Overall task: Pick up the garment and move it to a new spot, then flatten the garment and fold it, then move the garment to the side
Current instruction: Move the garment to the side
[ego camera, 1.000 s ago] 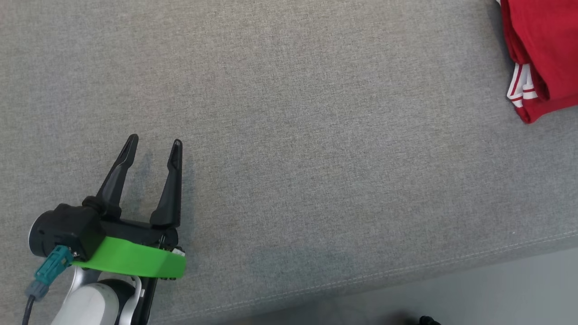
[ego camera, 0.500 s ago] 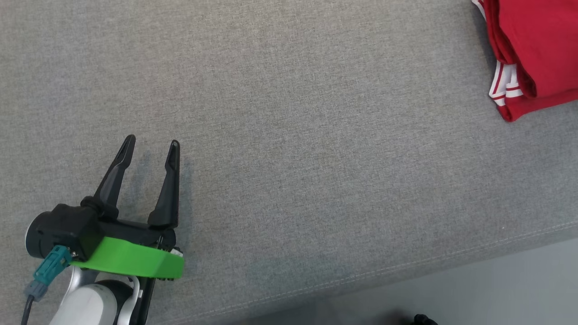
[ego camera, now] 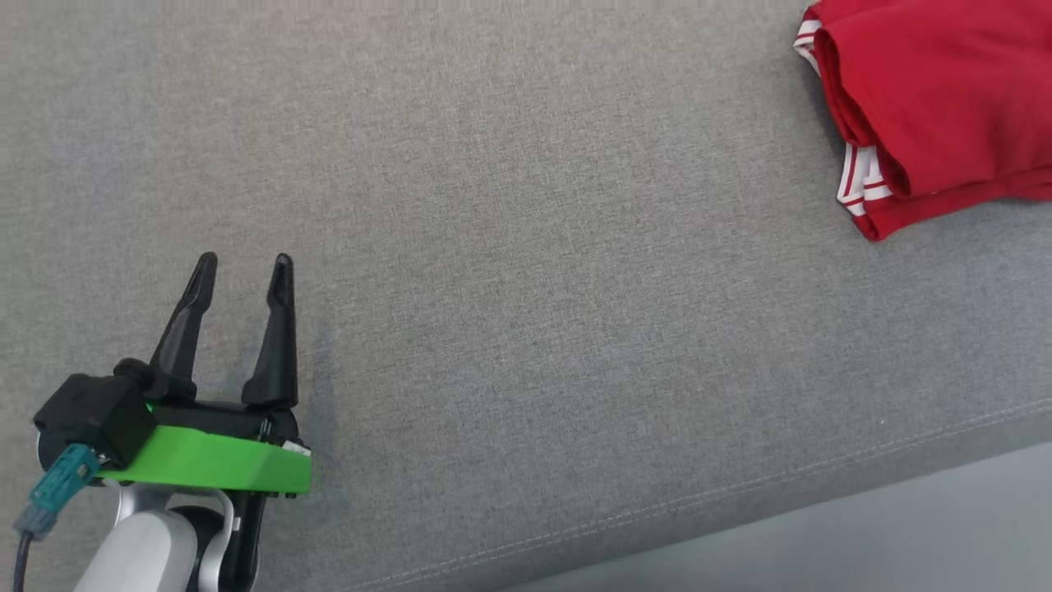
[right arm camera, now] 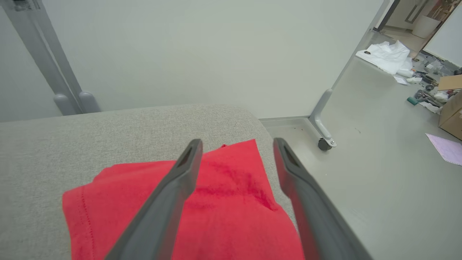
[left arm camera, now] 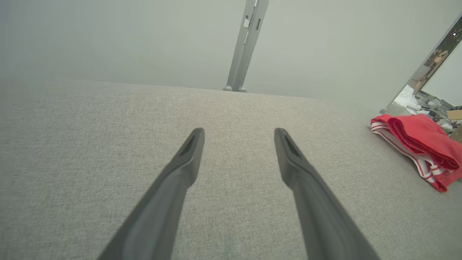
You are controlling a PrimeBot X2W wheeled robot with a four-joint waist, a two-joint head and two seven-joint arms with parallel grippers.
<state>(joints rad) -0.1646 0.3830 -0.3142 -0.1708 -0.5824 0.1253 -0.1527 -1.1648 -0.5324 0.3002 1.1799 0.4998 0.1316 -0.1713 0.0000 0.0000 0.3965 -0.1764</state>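
Here, one folded red garment (ego camera: 937, 99) with white-striped trim lies on the grey upholstered surface (ego camera: 534, 247), at the upper right of the head view. In the right wrist view it (right arm camera: 223, 209) rests close to that surface's rounded end, beyond which the pale grey floor (right arm camera: 379, 180) begins.

Two end effectors are seen, each with two long dark fingers. The left end effector (ego camera: 242, 267) is low over bare fabric at the lower left of the head view, well apart from the garment. Its fingers are spread wide with nothing between them, and one bright green collar (ego camera: 214, 469) sits behind them. The left wrist view shows the same spread fingers of the left end effector (left arm camera: 239, 135), with the garment (left arm camera: 418, 135) far to the right.

The right end effector (right arm camera: 237, 144) is directly above the garment, fingers parted wide and gripping nothing; the cloth lies flat beneath them.

Background items: one grey metal upright (left arm camera: 245, 43) behind the surface, one caster leg (right arm camera: 323, 126), one crumpled white sheet (right arm camera: 386, 56), one cardboard box (right arm camera: 451, 108) and one purple paper (right arm camera: 445, 148) on the floor.
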